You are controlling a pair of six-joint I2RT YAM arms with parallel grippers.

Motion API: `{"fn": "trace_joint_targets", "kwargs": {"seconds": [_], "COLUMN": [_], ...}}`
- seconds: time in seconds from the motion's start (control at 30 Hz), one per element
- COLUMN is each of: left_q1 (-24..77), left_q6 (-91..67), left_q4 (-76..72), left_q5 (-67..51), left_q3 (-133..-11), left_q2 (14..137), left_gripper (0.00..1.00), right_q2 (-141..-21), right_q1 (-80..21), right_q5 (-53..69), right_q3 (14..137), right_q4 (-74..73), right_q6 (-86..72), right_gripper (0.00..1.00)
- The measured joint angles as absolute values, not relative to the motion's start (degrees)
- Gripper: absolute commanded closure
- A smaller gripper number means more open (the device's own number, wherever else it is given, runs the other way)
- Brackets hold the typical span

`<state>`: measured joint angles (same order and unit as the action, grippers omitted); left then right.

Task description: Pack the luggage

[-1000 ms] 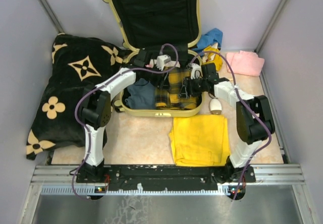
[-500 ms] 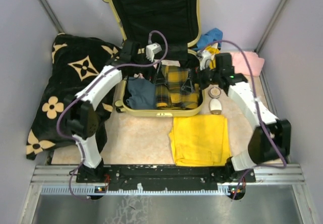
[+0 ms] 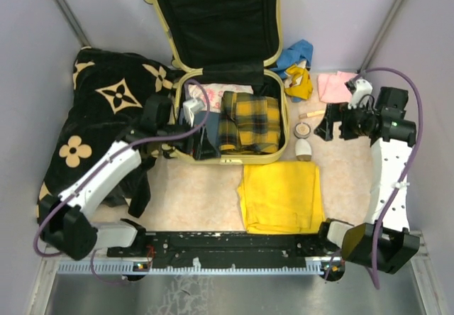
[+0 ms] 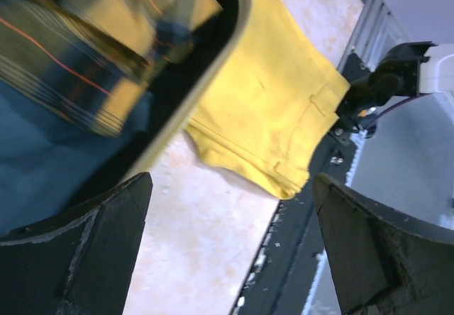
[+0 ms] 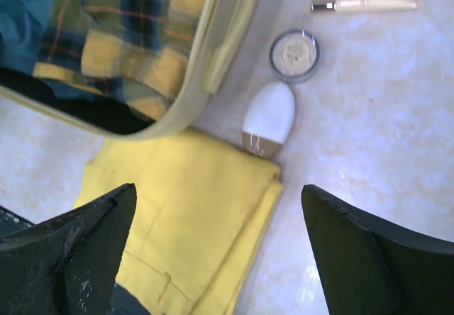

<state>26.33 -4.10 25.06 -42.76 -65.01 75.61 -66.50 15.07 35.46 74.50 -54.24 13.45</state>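
Pale-yellow luggage (image 3: 213, 160) lies open at the back of the counter (image 3: 206, 187), a plaid garment (image 3: 248, 120) now inside. Both arms have pulled away: left claw (image 4: 230, 187) and right claw (image 5: 218, 191) gape wide, empty. Yellow trousers (image 3: 280, 196) lie just in front, likely next.

The luggage (image 3: 213, 158) is smooth plastic with matt fabric lining (image 3: 216, 17); the blanket (image 3: 106, 116) plush

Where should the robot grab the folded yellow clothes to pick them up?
Probably the folded right-hand edge of the yellow clothes, about halfway along, coming straight down with the right gripper. They lie flat, so only that stacked edge gives something to pinch, and halfway along stays clear of the white bottle at the far corner.
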Motion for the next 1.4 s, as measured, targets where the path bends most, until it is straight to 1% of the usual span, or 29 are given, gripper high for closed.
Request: {"fn": "trace_joint_targets", "kwargs": {"seconds": [0.13,0.2,0.4,0.53,0.77,0.9,1.1,1.17,1.27,1.33,1.4], "left_q1": [31.1,34.5,41.5,45.0,46.3,46.3,46.5,46.5,46.5,46.5,46.5], "left_q6": [-10.3,-12.9,-17.8,-17.7,-10.8,-6.0,-1.4,-0.2,1.4,2.3,3.2], "left_q4": [21.3,19.2,12.1,7.1,1.9,-0.4,-0.6,-0.3,0.1,0.3,0.5], "left_q5": [-42.4,-41.1,-35.2,-31.9,-30.1,-30.4,-30.7,-30.7,-30.7,-30.6,-30.4], "left_q3": [-53.3,-49.4,-42.5,-38.3,-36.6,-36.6,-36.6,-36.6,-36.6,-36.6,-36.6], "left_q2": [68.8,66.8,64.7,64.7,65.3,65.6,65.9,65.9,65.8,65.8,65.8], "left_gripper": [0.02,0.01,0.00,0.00,0.00,0.00,0.00,0.00,0.00,0.00,0.00], "right_q2": [-66.5,-66.5,-66.5,-68.2,-78.2,-83.6,-91.9,-94.2,-97.9,-98.7,-98.9], "right_q1": [19.0,20.2,21.1,20.9,20.5,19.0,14.2,13.3,13.1,13.1,13.1], "right_q5": [34.7,33.6,30.8,29.3,28.6,30.5,32.0,32.5,33.9,35.0,35.5], "right_q3": [73.8,72.2,61.9,57.4,55.1,55.3,56.8,57.5,59.1,59.4,59.2], "right_q4": [-61.9,-64.9,-68.6,-67.9,-62.9,-59.7,-54.9,-53.7,-52.8,-52.9,-53.3], "right_q6": [20.8,24.4,33.5,37.3,44.2,47.6,49.1,49.4,50.3,51.4,52.9], "right_gripper": [0.02,0.02,0.09,0.11,0.11,0.15,0.19,0.24,0.38,0.49,0.63]}}
